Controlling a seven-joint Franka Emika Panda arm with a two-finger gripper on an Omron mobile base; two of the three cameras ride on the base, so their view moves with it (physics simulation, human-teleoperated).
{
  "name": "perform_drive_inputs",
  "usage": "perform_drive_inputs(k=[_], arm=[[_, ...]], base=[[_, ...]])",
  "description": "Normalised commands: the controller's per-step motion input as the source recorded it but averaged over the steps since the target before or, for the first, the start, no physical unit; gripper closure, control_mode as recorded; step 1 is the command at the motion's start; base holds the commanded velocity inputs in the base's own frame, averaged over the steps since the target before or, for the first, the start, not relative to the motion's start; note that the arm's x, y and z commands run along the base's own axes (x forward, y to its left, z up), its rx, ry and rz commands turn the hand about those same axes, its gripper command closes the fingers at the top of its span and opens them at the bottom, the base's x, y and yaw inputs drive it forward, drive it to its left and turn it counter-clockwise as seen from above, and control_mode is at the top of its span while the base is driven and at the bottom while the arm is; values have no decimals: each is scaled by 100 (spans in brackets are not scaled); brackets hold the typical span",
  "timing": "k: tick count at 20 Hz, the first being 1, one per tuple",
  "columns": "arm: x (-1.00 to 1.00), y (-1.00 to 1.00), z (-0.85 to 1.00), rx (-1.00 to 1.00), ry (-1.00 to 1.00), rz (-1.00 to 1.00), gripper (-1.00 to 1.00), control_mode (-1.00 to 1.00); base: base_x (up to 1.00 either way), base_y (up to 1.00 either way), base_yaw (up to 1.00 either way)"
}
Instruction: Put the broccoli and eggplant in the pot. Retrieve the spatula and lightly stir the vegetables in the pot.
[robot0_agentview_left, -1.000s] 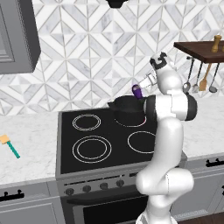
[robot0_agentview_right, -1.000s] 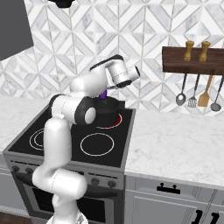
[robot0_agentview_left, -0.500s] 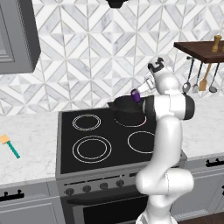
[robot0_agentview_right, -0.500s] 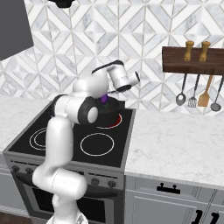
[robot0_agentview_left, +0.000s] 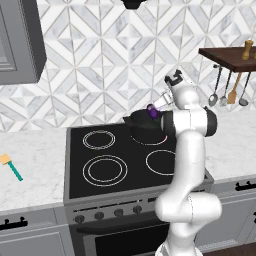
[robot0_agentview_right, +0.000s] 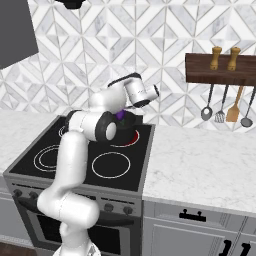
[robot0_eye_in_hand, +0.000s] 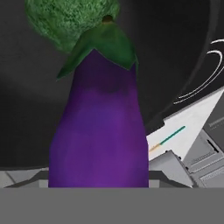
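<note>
while held, one eggplant (robot0_eye_in_hand: 98, 127), one broccoli (robot0_eye_in_hand: 65, 19)

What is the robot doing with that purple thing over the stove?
The white robot arm's gripper is holding a plump purple eggplant with a green cap just above the round black pot at the back of the stove. A lumpy green broccoli floret already lies in the pot. The teal-handled spatula with the yellow blade lies on the marble counter, left of the stove.
</note>
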Motion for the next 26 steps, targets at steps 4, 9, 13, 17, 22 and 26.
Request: perform_drive_inputs(k=[4,9,13,17,22,26], arm=[[28,0,-22,0,2,0,100,-100],[3,0,-30,0,4,0,100,-100],[3,0,-35,1,6,0,100,-100],[19,0,-37,1,9,0,100,-100],[13,0,-19,0,7,0,100,-100],[-6,0,-19,0,2,0,100,-100]], base=[[0,0,0],[0,0,0],[0,0,0],[0,0,0],[0,0,0],[0,0,0]])
